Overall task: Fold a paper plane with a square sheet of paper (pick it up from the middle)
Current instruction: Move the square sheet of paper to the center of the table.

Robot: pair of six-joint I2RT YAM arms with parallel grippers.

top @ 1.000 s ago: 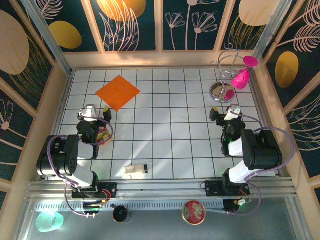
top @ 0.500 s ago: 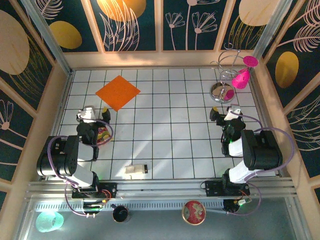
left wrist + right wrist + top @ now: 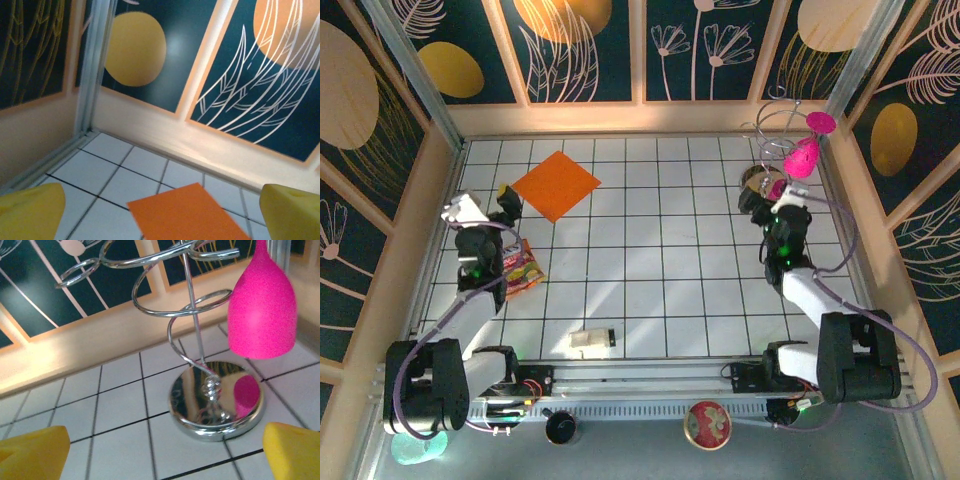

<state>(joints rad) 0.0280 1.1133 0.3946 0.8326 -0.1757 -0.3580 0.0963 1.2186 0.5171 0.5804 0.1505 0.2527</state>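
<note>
Light: bright, warm, even; glare on the chrome stand (image 3: 216,407) base, tiles (image 3: 120,405) around it sharp, near yellow fingertips (image 3: 32,452) blurred.

White tiled table (image 3: 660,260), pretty sparse. The square sheet of paper (image 3: 556,185) lies flat just ahead and to the right of the left gripper (image 3: 485,203). A crinkled wrapper (image 3: 523,268) sits behind that gripper, and a small beige block (image 3: 590,340) sits further back towards the arm bases. A chrome spiral stand (image 3: 760,182) stands right in front of the right gripper (image 3: 770,197).
</note>
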